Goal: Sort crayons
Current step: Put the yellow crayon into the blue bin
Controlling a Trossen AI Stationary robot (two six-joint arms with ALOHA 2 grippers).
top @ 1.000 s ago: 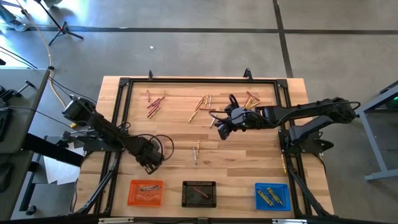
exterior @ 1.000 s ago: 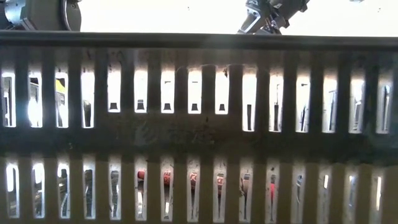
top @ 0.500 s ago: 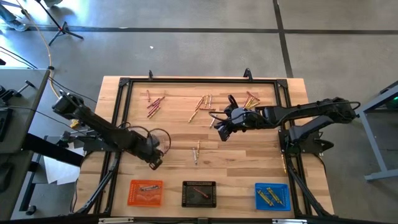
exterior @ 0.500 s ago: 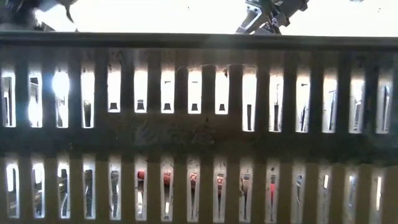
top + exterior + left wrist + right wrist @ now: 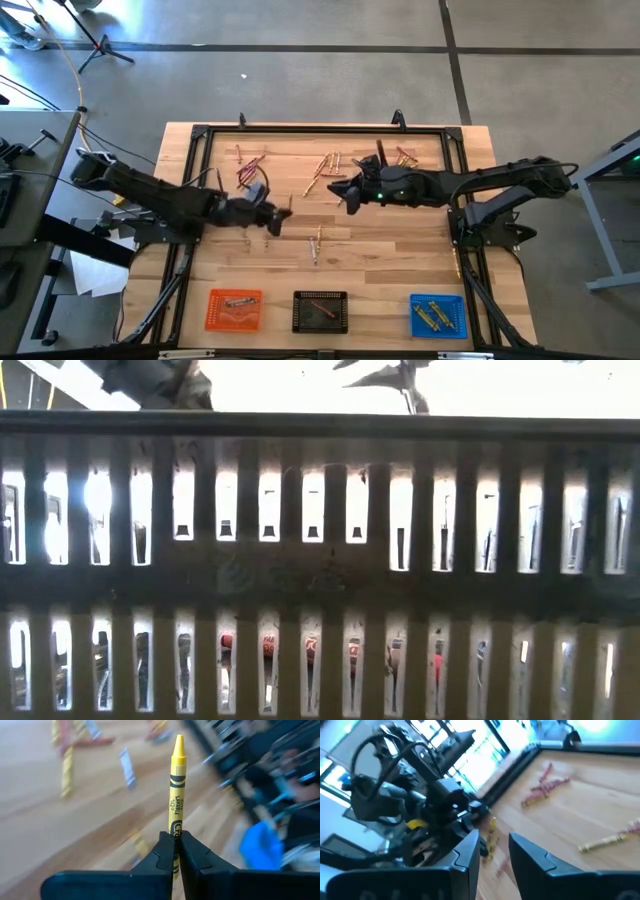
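Left gripper [image 5: 176,851] clamped on yellow crayon [image 5: 176,795], held near its lower end betw. both dark fingers [image 5: 160,857], tip pointing away from wrist; in high view same gripper [image 5: 272,214] at centre-left of frame, over bare wood, arm reaching in from left edge of table [image 5: 400,250]. Right gripper [image 5: 494,851] held narrowly apart, nothing seen betw. its fingers [image 5: 470,851]; in high view [image 5: 345,190] just right of centre, upper half of frame, arm stretching in from right.

Loose crayons outward from there: reddish cluster [image 5: 248,168] upper left of tabletop; yellow/tan group [image 5: 326,168] upper centre, just left of right gripper; few more [image 5: 404,156] upper right, beside right arm; pair [image 5: 317,243] centre of frame, below and betw. both grippers.

Bottom edge, left to right: orange tray [image 5: 234,309] w/ brownish-grey sticks inside; black tray [image 5: 320,311] w/ red one; blue tray [image 5: 438,316] w/ yellow ones.

Low view mostly blocked by slatted black tray wall [image 5: 320,575]; red crayons [image 5: 310,648] visible through lower slots.
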